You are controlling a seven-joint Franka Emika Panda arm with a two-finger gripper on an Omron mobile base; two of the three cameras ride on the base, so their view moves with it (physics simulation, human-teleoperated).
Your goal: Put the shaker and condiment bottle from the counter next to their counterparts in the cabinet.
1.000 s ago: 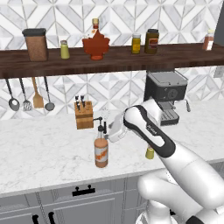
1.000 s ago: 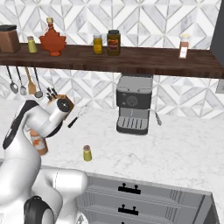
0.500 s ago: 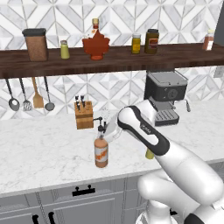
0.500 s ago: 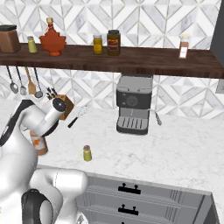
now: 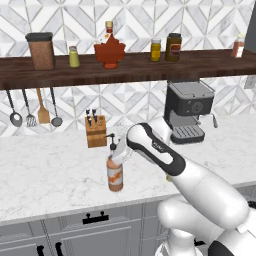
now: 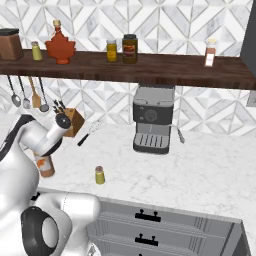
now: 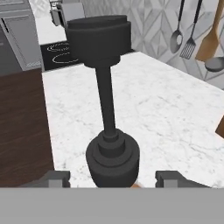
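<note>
The claw (image 5: 118, 151) sits right at the neck of the upright bottle (image 5: 115, 173) near the counter's (image 5: 50, 170) front edge, its tips (image 7: 168, 178) either side; a firm clamp can't be confirmed.

A black espresso machine (image 6: 152, 120) stands right of the knife block (image 5: 96, 131), right of the hanging utensils (image 5: 33, 110).

No legible text appears in any view. The arm (image 5: 161, 150) carries a small dark marking on its white casing, too small to read. The condiment bottle (image 5: 115, 174) bears a white label with an orange mark and no readable lettering. Jar labels on the cabinet (image 5: 125, 70) are blurred.
</note>
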